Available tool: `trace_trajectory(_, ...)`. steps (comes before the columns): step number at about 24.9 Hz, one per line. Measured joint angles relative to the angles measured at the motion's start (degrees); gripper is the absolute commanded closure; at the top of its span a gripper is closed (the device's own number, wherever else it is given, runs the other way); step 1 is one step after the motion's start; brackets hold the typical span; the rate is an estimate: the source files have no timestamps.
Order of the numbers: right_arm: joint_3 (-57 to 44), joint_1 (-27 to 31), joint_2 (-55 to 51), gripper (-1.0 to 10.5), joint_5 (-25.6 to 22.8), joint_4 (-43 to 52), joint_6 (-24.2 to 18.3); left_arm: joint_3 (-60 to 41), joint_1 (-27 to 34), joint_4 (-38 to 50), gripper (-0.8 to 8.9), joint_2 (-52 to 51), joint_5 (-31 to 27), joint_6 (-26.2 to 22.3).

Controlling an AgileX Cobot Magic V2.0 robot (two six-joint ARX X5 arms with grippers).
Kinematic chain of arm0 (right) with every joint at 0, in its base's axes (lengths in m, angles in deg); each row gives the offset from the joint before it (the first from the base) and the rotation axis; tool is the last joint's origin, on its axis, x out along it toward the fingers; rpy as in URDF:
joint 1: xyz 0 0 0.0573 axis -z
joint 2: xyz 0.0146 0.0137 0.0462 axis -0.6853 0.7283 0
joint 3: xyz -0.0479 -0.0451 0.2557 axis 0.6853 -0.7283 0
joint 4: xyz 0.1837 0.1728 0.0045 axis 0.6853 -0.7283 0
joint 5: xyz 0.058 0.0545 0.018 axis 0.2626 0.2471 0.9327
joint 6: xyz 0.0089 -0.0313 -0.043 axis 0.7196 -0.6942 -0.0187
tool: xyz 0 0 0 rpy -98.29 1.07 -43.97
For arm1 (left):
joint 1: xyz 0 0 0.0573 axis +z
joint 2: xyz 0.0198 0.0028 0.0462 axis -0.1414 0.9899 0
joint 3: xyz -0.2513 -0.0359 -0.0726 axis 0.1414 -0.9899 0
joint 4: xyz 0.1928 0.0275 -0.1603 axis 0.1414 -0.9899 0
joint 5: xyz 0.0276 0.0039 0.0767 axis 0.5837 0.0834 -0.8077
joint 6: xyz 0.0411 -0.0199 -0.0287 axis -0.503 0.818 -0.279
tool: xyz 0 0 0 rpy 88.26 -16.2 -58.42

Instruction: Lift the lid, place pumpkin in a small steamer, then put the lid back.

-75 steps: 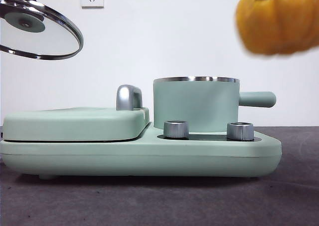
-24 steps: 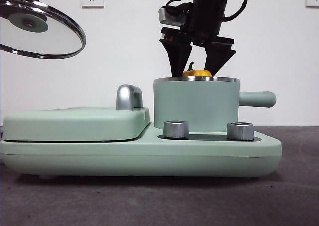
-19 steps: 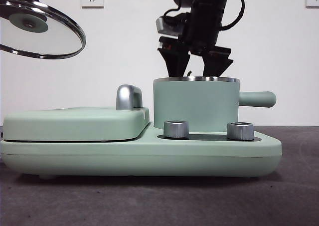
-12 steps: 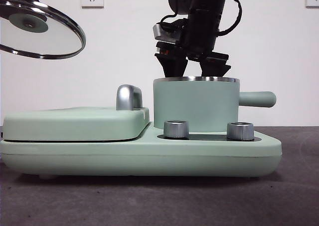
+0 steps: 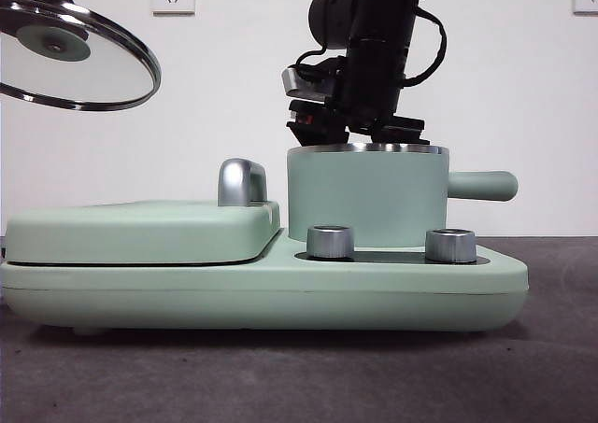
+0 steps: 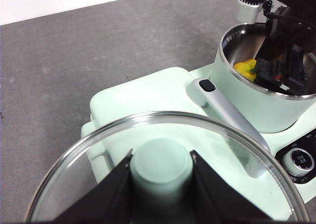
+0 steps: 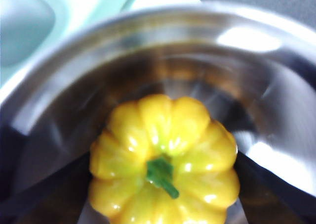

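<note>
Setting: a mint-green cooking unit [image 5: 262, 292] sits on a dark grey table [image 5: 280, 376] before a white wall.
Steamer: a small mint-green pot [image 5: 366, 199] with a steel rim stands on the right side of the unit, its stubby handle [image 5: 481, 186] pointing right in the front view. Two steel dials [image 5: 330, 242] stand on the unit just in front of it.
Pumpkin: the glossy yellow pumpkin [image 7: 163, 157] with a green stem [image 7: 162, 175] is down inside the pot, below the rim, against its shiny steel inner wall. From the front it is hidden by the pot wall; the left wrist view shows a sliver of yellow [image 6: 245, 67] inside the pot.
Right gripper: the right gripper [image 7: 160, 194] reaches into the pot from above, its dark jaws lying along both sides of the pumpkin. The close view is blurred, so I cannot tell whether they press on it or have let go.
Lid: the round glass lid [image 5: 70, 54] with a steel rim is held in the air, tilted, high and well to the left of the pot.
Left gripper: the left gripper [image 6: 160, 179] is clamped on the lid's mint-green knob [image 6: 160, 162], one jaw on each side.
Grill cover: a flat mint-green cover [image 5: 140, 229] with a steel handle [image 5: 241, 182] lies on the left half of the unit.
</note>
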Motion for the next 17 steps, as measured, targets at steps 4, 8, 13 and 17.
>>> trace_trajectory(4, 0.0, 0.0, 0.0, 5.1, -0.1, 0.6, 0.0, 0.0, 0.0, 0.0, 7.97, 0.0, 0.0, 0.0)
trace_trajectory(8, 0.0, 0.0, -0.1, 5.0, 0.0, 1.1, 0.0, 0.0, 0.0, 0.0, 7.97, 0.0, 0.0, 0.0)
trace_trajectory(13, 0.0, 0.0, -1.6, 4.4, 0.0, 1.0, 0.0, 0.0, 0.0, 0.0, 7.97, 0.0, 0.0, 0.0)
trace_trajectory(17, 0.1, 0.0, -1.6, 4.4, 0.0, 0.9, 0.0, 0.0, 0.0, 0.0, 7.97, 0.0, 0.0, 0.0)
